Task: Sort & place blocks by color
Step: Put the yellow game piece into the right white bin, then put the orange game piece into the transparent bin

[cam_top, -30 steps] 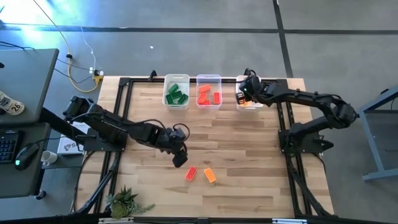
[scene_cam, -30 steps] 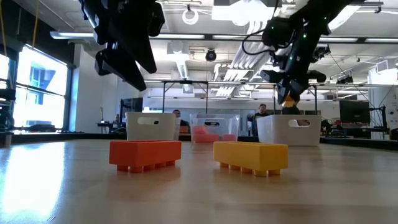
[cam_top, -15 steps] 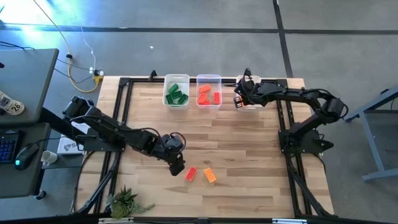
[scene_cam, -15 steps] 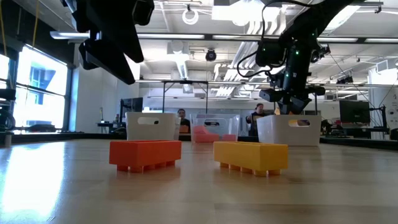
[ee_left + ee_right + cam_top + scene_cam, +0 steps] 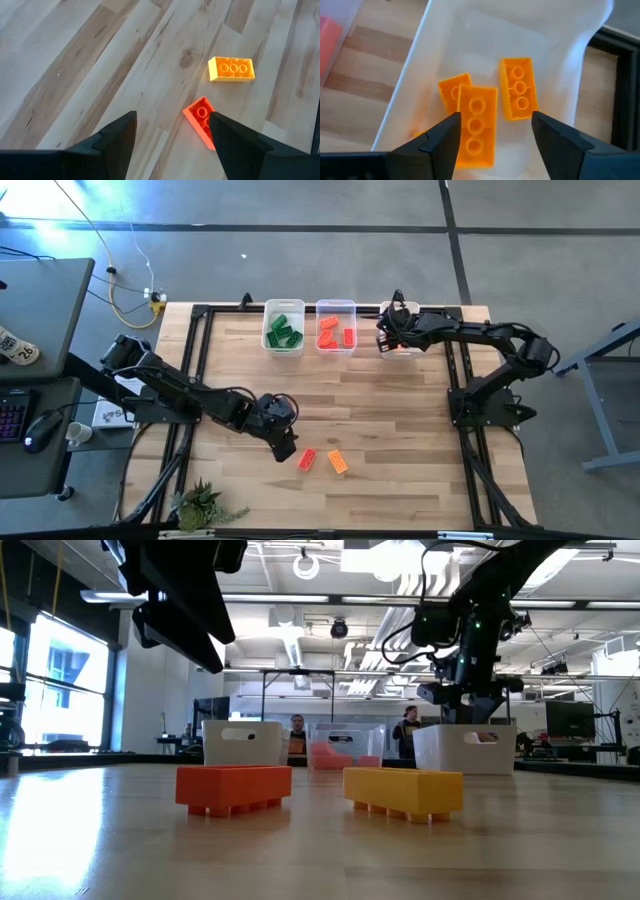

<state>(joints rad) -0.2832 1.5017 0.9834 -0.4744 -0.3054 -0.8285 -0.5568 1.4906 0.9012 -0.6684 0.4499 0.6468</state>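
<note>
Left gripper (image 5: 172, 132), jaws apart above the red block (image 5: 201, 121) lower center of frame, risks knocking the nearby orange block (image 5: 231, 69) if its descent drifts.

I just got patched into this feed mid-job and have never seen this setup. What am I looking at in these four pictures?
Two dark robot arms work at a wooden table. One picture looks straight down, one looks level across the tabletop, and one comes from each arm's wrist. Three bins stand along the far edge: green blocks, red blocks, and orange blocks. The right gripper hangs open over the orange bin, holding nothing. The left gripper hovers open above the two loose blocks left on the table, a red block and an orange block.
</note>
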